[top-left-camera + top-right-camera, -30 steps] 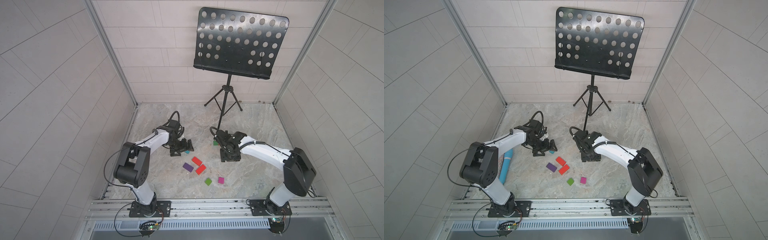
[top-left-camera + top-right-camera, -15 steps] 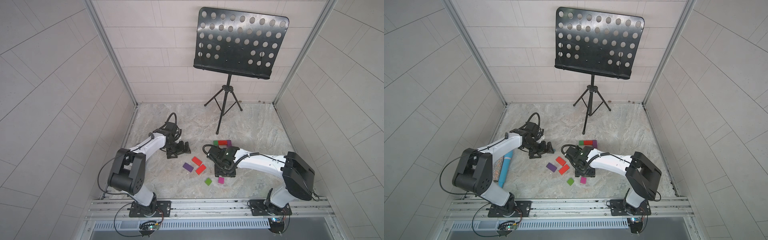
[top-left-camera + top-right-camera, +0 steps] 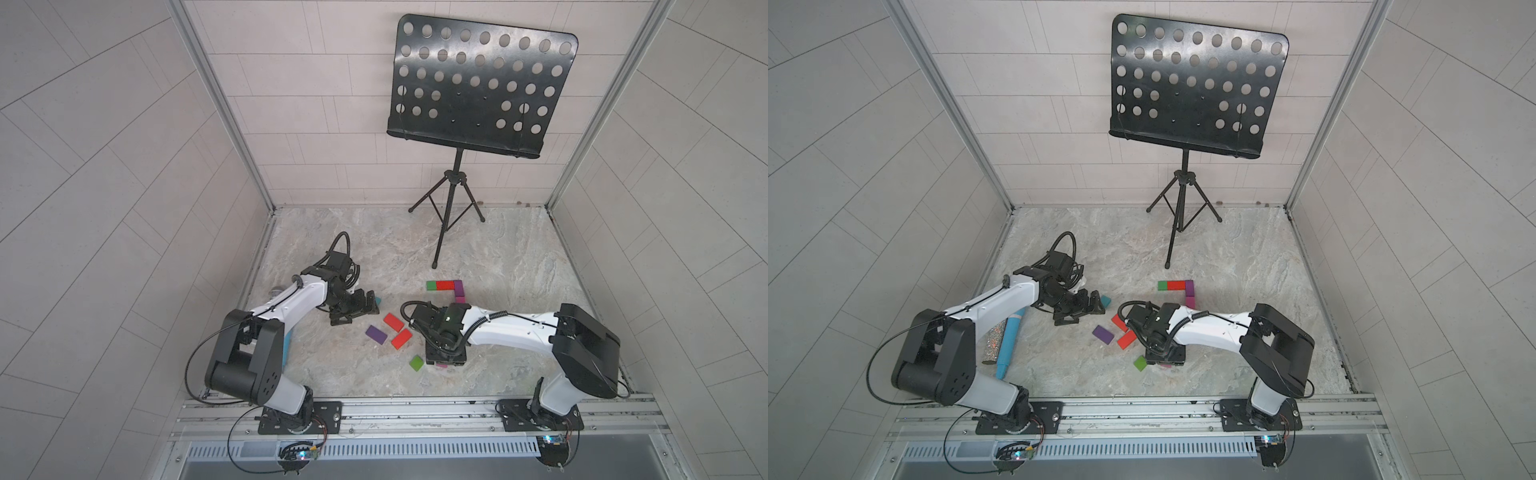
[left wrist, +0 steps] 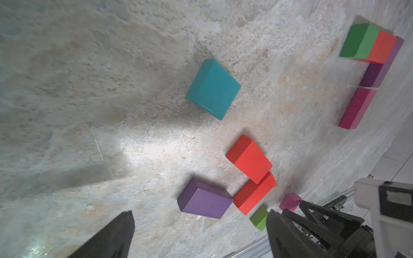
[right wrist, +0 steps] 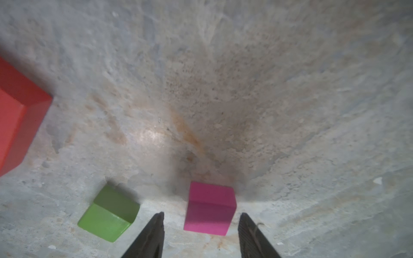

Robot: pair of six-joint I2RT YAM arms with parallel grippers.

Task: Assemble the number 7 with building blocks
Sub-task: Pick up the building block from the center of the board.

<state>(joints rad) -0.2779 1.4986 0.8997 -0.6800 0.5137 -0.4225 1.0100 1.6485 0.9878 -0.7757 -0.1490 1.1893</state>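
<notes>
Now the right jaws are down low at the small pink block (image 5: 210, 208), with one tip on each side of it. They are spread a little wider than the block. A bit of table (image 5: 223, 89) shows on both sides, so they do not pinch it yet. Just beside the pink block lies a small green block (image 5: 109, 214), close but not touching. The left jaws are spread very wide with nothing between them, and they hang low over the table near a teal block (image 4: 213, 89). Between the two arms lies a red block (image 3: 401, 338) that touches another red block (image 3: 393, 322), with a loose purple block (image 3: 376, 335) just beside them. Farther back is the number 7 (image 3: 451, 286), and it is only partly made. Its top bar is green and red, a long purple piece (image 4: 377, 71) turns the corner, and a dark pink piece (image 4: 357, 109) goes on down the leg. The leg looks too short, so I think the step now is picking up the small pink block to make the leg longer. Next the right jaws need to close on the block's two flat sides. They should lift it straight up and not bump the small green block. Then the block must go at the end of the leg, next to the dark pink piece and in line with it.
</notes>
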